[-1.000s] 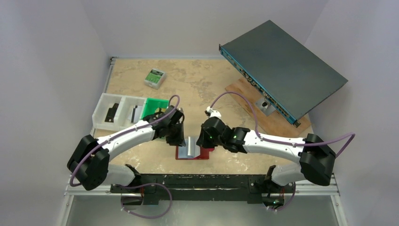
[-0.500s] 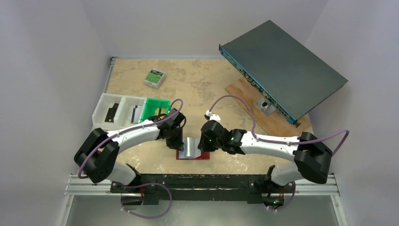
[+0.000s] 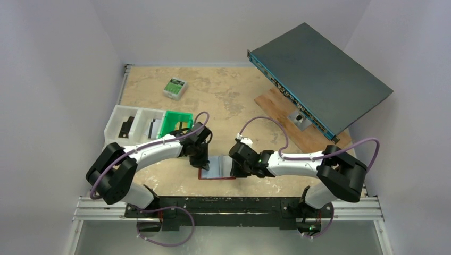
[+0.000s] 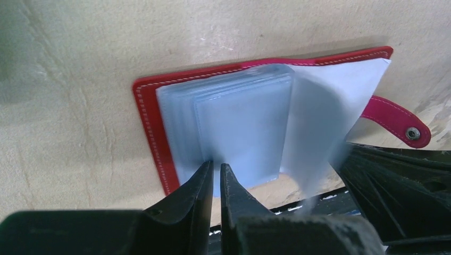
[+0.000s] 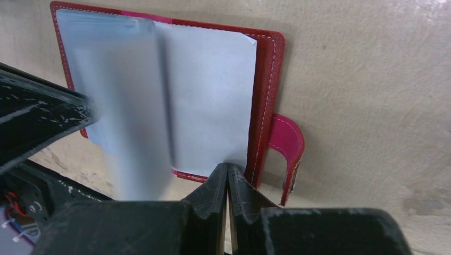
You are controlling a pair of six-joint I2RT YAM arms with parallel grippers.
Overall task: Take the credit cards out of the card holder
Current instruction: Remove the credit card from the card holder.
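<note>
Left arm (image 3: 154, 146), right arm (image 3: 295, 162) angled inward; jaws pinched.

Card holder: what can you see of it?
The card holder lies open on the table, near its front edge. Its cover looks like red leather with pale stitching; a pinker tab with a metal snap sticks out on the right. Inside are pale grey-blue clear pockets, one leaf blurred at the fold. The left hand, nearly closed, is at the left pockets' near edge; the shut right hand is at the right half's.

Table (image 3: 228, 101): card holder (image 3: 217, 167), box (image 3: 175, 87), tray (image 3: 113, 123)
</note>
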